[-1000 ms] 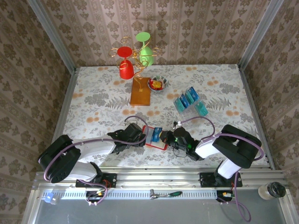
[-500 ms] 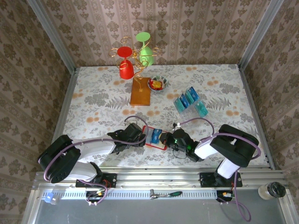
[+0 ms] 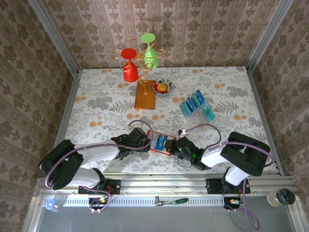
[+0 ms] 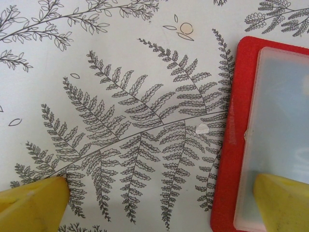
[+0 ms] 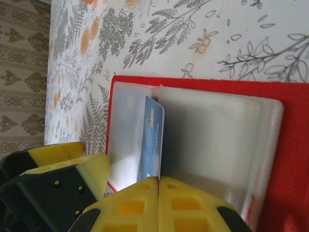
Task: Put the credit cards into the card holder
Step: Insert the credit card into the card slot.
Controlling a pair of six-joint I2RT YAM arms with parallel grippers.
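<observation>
**Top external:** right gripper (image 3: pixel 170 145) sits low against the card holder (image 3: pixel 154 145), closer in than a second ago. The credit card (image 3: pixel 161 142) ahead of its fingertips shows about as long as before. Left gripper (image 3: pixel 145 140) is on the holder's opposite edge. The remaining credit cards (image 3: pixel 195 102) wait in the clear rack (image 3: pixel 205 113), well beyond both hands.

**Left wrist:** left gripper (image 4: pixel 154 208) spread wide, gripping nothing. One fingertip (image 4: pixel 285 203) rests on the holder's (image 4: pixel 231 145) clear sleeve, the other on the tablecloth (image 4: pixel 120 121). Judged to be pinning the holder.

**Right wrist:** right gripper (image 5: pixel 158 186) pinched closed on the card's (image 5: pixel 150 140) near end. The card stands edge-on between two clear sleeves of the holder (image 5: pixel 289 159). Insertion looks partly done, and a further push seems needed
</observation>
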